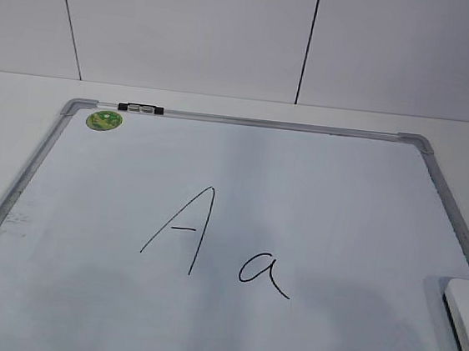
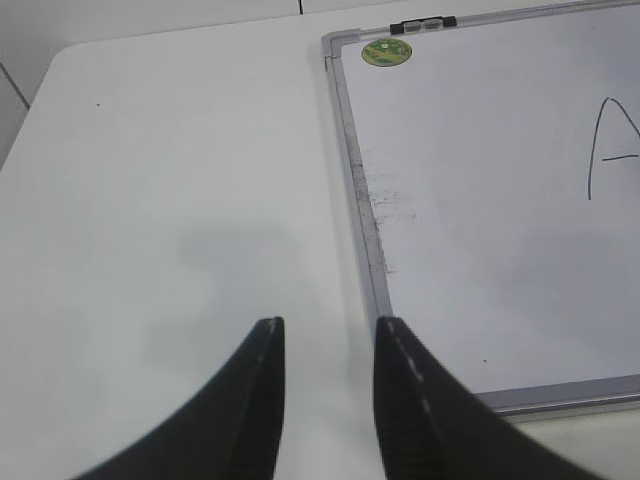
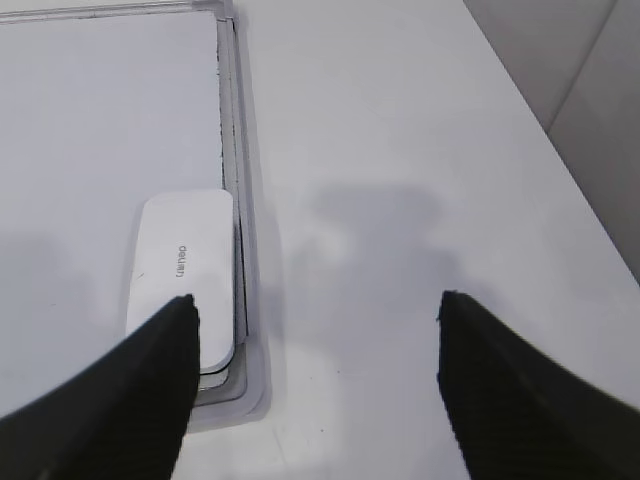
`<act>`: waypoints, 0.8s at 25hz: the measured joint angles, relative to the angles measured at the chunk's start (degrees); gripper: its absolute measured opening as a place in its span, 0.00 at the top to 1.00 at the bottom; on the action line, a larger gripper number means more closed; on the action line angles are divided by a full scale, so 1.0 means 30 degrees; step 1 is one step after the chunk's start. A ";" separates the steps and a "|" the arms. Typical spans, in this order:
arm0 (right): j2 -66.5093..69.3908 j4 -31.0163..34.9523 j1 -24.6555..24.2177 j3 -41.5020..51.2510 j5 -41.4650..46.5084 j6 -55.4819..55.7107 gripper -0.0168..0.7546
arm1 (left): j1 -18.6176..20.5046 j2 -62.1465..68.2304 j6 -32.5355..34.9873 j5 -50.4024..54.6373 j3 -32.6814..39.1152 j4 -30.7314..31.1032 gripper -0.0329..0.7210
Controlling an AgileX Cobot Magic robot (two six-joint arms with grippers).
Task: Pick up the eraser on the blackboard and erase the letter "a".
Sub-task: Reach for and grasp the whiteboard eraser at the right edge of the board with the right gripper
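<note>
White rounded plastic eraser (image 3: pixel 183 280) lies untouched at the right edge of the silver-framed whiteboard (image 1: pixel 44 149), right gripper (image 3: pixel 315 310) fingers wide above it, likely lining up, left gripper (image 2: pixel 330 335) fingers narrow, empty, over bare white surface (image 2: pixel 180 180).

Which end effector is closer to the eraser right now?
Right. The right end effector hovers open beside the eraser; the left end effector is off the blackboard's opposite edge.
</note>
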 joint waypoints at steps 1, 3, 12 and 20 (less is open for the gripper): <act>0.0000 0.0000 0.0000 0.0000 0.0000 0.0000 0.21 | 0.0000 0.0000 0.0000 0.0000 0.0000 0.0000 0.65; 0.0000 0.0000 0.0000 0.0000 0.0000 0.0000 0.21 | 0.0000 0.0000 0.0000 0.0000 0.0000 0.0000 0.65; 0.0000 0.0000 0.0000 0.0000 0.0000 0.0000 0.21 | 0.0000 0.0000 0.0000 0.0000 0.0000 0.0000 0.65; 0.0000 0.0000 0.0000 0.0000 0.0000 0.0000 0.21 | 0.0000 0.0000 0.0000 0.0000 0.0000 0.0000 0.65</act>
